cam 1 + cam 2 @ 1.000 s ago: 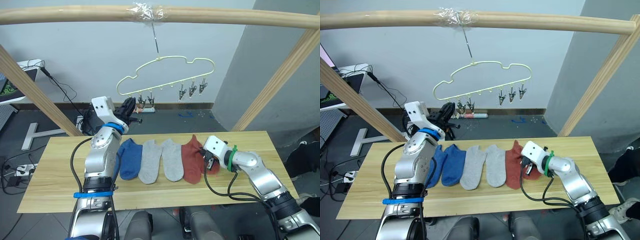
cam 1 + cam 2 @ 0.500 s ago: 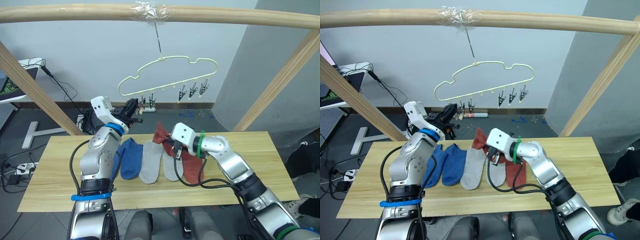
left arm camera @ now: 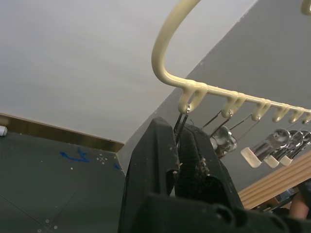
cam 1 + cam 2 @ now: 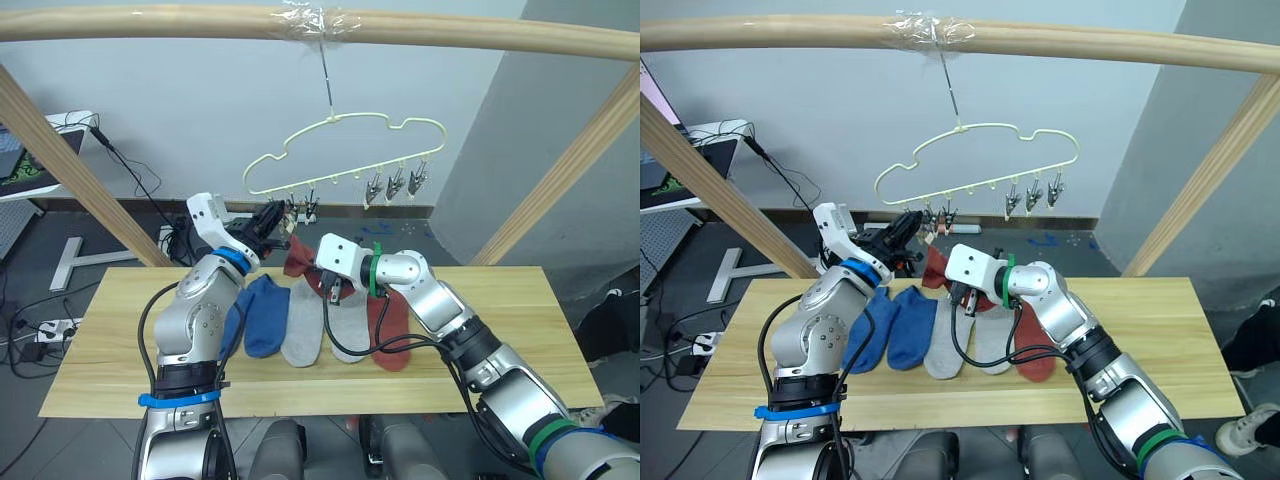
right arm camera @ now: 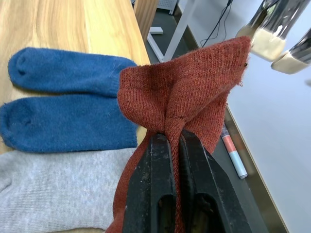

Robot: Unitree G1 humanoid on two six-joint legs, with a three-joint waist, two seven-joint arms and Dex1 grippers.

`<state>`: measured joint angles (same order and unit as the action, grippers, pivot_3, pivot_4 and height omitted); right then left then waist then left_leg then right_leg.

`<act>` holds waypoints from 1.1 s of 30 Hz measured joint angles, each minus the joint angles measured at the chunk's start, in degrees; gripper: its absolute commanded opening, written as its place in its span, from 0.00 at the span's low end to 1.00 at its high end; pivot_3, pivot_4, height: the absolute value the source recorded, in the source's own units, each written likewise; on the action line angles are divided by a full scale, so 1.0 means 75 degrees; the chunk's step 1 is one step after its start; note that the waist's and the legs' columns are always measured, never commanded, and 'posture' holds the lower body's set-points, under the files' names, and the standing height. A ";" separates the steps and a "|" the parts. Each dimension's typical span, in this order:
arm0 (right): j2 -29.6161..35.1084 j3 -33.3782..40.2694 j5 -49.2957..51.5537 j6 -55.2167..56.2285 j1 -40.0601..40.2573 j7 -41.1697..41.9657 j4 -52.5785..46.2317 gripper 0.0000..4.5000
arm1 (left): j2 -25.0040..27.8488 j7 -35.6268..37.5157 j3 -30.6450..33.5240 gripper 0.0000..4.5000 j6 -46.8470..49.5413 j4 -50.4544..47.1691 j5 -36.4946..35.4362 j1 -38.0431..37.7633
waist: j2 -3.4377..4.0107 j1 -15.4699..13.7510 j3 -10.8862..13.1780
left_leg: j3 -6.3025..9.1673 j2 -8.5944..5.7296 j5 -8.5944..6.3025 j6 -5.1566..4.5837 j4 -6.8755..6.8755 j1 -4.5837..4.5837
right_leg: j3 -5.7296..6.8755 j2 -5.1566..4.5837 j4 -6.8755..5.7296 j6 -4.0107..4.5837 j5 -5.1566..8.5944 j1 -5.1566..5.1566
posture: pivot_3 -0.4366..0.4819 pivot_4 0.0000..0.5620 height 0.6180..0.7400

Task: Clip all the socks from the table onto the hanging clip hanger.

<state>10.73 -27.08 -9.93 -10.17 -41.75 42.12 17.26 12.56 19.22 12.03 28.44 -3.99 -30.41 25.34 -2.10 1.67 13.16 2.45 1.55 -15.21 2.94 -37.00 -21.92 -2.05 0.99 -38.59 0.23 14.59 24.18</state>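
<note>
None clipped: no sock hangs from the hanger [image 4: 345, 150]; every clip I can make out is bare, though the leftmost one is partly hidden by the left tool.
Left tool: the left tool [image 4: 272, 216] is raised at the hanger's left end, its fingers [image 3: 163, 155] pressed together around the leftmost clip [image 3: 182, 127], which I judge it is squeezing ready.
On the worktop: two blue socks [image 4: 262, 314], two grey socks [image 4: 303, 322] and one red sock [image 4: 392, 326] lie side by side on the worktop [image 4: 110, 340], touching or overlapping.
Right tool: the right tool [image 4: 331, 287] is clamped on the second red sock [image 5: 182, 97], lifted off the worktop and held just below and beside the left clips.
Progress: first sock of six in hand; five still to pick up, by my reading.
Room: the lifted sock sits close to the left tool and clips, so little slack there. The worktop's right third is bare wood. The poles [image 4: 60, 150] frame the sides and top, well apart from both tools.
</note>
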 measured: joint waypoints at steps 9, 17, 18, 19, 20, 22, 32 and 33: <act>-0.0075 0.0016 -0.0060 0.0168 -0.0246 -0.0053 0.0122 0.01 | 0.0001 0.0016 -0.0001 0.00 0.0160 -0.0029 -0.0064 -0.0026 | 0.0002 -0.0001 0.0001 | 0.0019 0.0000 0.0000 0.0000 0.0001 -0.0001 | 0.0013 0.0000 -0.0003 0.0001 0.0000 0.0000 | 0.51 0.40 1.00; -0.0115 0.0012 -0.0180 0.0320 -0.0280 -0.0083 0.0292 0.01 | 0.0001 0.0028 -0.0038 0.00 0.0204 -0.0037 -0.0145 -0.0025 | 0.0001 -0.0001 0.0001 | 0.0019 0.0000 0.0000 0.0000 0.0000 -0.0001 | 0.0013 -0.0001 -0.0003 0.0001 0.0000 0.0000 | 0.51 0.40 1.00; -0.0116 0.0013 -0.0203 0.0337 -0.0285 -0.0101 0.0318 0.01 | 0.0001 0.0030 -0.0039 0.00 0.0211 -0.0037 -0.0148 -0.0025 | 0.0002 0.0000 0.0001 | 0.0019 0.0000 0.0000 0.0000 0.0000 -0.0001 | 0.0013 -0.0001 -0.0003 0.0001 -0.0001 0.0000 | 0.51 0.40 1.00; -0.0119 0.0014 -0.0245 0.0358 -0.0292 -0.0127 0.0351 0.01 | 0.0001 0.0034 -0.0039 0.00 0.0220 -0.0037 -0.0149 -0.0025 | 0.0002 -0.0001 0.0001 | 0.0019 0.0000 0.0000 0.0000 0.0000 -0.0001 | 0.0013 -0.0001 -0.0003 0.0001 0.0000 0.0000 | 0.51 0.40 1.00; -0.0127 0.0027 -0.0266 0.0385 -0.0298 -0.0148 0.0387 0.01 | 0.0001 0.0041 -0.0040 0.00 0.0238 -0.0038 -0.0152 -0.0025 | 0.0002 -0.0001 0.0001 | 0.0019 0.0000 0.0000 0.0000 0.0000 -0.0001 | 0.0012 -0.0001 -0.0003 0.0001 0.0000 0.0000 | 0.51 0.40 1.00; -0.0166 0.0057 -0.0308 0.0436 -0.0337 -0.0231 0.0456 0.01 | 0.0001 0.0055 -0.0043 0.00 0.0297 -0.0046 -0.0162 -0.0025 | 0.0002 0.0002 0.0002 | 0.0018 0.0000 0.0000 0.0000 0.0000 -0.0001 | 0.0012 -0.0001 -0.0003 0.0000 0.0000 0.0000 | 0.51 0.41 1.00; -0.0279 0.0217 -0.0312 0.0646 -0.0606 -0.0532 0.0675 0.01 | 0.0006 0.0080 -0.0050 0.00 0.0476 -0.0154 -0.0283 -0.0028 | 0.0003 0.0000 0.0003 | 0.0019 -0.0001 0.0000 0.0000 0.0000 -0.0003 | 0.0012 -0.0003 -0.0001 0.0002 -0.0001 0.0000 | 0.51 0.41 1.00; -0.0286 0.0218 -0.0312 0.0646 -0.0606 -0.0541 0.0684 0.01 | 0.0006 0.0080 -0.0050 0.00 0.0478 -0.0154 -0.0287 -0.0029 | 0.0003 0.0001 0.0003 | 0.0019 0.0000 0.0000 0.0000 0.0000 -0.0003 | 0.0013 -0.0002 -0.0001 0.0002 -0.0001 0.0000 | 0.51 0.41 1.00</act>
<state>8.59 -25.44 -12.27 -5.33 -46.30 38.07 22.38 12.60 19.82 11.66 32.03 -5.14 -32.56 25.13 -2.08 1.67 13.18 2.59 1.55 -15.21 2.94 -37.00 -21.94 -1.95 0.97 -38.60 0.24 14.58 24.18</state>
